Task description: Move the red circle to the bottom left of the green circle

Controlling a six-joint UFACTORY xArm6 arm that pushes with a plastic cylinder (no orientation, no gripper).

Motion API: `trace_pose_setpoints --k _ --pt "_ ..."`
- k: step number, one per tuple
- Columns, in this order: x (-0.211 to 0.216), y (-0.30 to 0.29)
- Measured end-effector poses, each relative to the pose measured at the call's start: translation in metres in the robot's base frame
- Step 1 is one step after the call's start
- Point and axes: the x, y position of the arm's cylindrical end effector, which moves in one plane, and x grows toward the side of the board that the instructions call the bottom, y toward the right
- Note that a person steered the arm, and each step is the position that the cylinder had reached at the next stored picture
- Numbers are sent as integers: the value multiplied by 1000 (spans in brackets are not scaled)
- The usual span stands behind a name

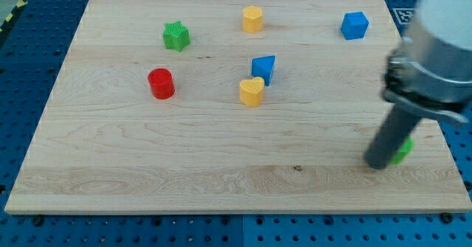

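Seven small blocks are sitting on the pale wooden bench [221,144]: two green, two yellow, two blue, one red.
The red circle [161,83], a squat glossy cylinder, is lying well to the view's left of my tip [377,162], which is touching the mostly hidden green block [403,150]; no hand is showing.

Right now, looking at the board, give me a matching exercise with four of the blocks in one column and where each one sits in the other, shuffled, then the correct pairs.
Blocks:
1. red circle
2. green star
3. blue cube
4. green block

Places:
A. the view's top right
B. at the view's right, mostly hidden behind my tip
C. at the view's left, below the green star
D. the view's top left, left of the yellow block

Pairs: 1-C, 2-D, 3-A, 4-B
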Motion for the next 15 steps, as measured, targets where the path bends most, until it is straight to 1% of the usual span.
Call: trace_pose_setpoints --k 1,2,3,4,5,6,7,12,13,14,15 --pt "-9 -30" --pt "-24 -146" --pt "-48 -261" --pt "-92 -373" --pt "-123 -332" --pt "-110 -200" --pt "-107 -138" --pt "-101 -139" --pt "-103 -160" --pt "-103 -220" --pt "-108 -299"
